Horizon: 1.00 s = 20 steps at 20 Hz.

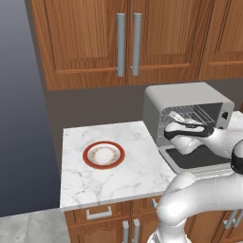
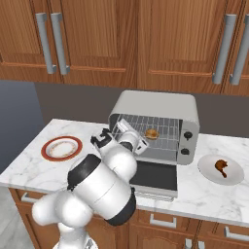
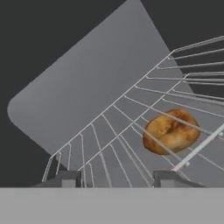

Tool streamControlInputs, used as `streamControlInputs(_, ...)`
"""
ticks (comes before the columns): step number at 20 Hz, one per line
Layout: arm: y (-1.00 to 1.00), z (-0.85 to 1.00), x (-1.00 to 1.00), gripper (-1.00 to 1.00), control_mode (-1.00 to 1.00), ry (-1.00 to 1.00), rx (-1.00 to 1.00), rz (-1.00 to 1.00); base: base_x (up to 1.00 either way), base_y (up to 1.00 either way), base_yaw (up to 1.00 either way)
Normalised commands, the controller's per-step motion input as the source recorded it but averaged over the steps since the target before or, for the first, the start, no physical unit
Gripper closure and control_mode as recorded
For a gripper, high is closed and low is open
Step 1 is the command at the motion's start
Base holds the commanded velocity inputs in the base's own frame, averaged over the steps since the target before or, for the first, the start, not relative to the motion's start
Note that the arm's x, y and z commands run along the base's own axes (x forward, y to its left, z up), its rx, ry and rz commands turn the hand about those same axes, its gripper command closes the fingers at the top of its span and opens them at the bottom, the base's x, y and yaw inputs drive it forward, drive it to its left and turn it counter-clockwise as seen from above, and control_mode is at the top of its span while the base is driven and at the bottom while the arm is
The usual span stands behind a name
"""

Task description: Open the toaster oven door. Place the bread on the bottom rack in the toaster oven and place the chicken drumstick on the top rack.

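Note:
The toaster oven [image 2: 156, 103] stands on the counter with the toaster oven door [image 2: 154, 176] folded down flat in front of it. The bread [image 3: 171, 131] lies inside the oven on top of the rack, and the wires of that rack [image 3: 109, 131] cross in front of it when seen from below. My gripper [image 3: 117, 179] is at the oven mouth, open, with nothing between its fingers. The bun also shows through the oven opening [image 2: 151, 133]. The chicken drumstick [image 2: 222, 168] lies on a white plate [image 2: 236, 176] to the right of the oven.
A red-rimmed plate [image 1: 104, 155] sits bare on the marble counter [image 1: 123, 182] to the left of the oven. Wooden wall cabinets [image 1: 128, 38] hang above. The counter ends at its left edge, beside a dark wall.

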Motion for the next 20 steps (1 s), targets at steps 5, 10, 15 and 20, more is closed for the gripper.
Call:
streamControlInputs(5, -0.18, -0.1, -0.19, 1.0, -1.0, 0.13, 0.12, 0.0, 0.0, 0.0, 0.0)
streamControlInputs(10, -0.08, -0.03, -0.27, 1.0, -1.0, 0.19, 0.11, 0.0, 0.0, 0.0, 0.0)
streamControlInputs(15, -0.05, 0.0, -0.2, 1.0, -1.0, 0.23, 0.08, 0.0, 0.0, 0.0, 0.0)
streamControlInputs(20, 0.0, 0.19, 0.0, 1.0, -1.0, 0.11, 0.11, 0.0, 0.0, 0.0, 0.0)
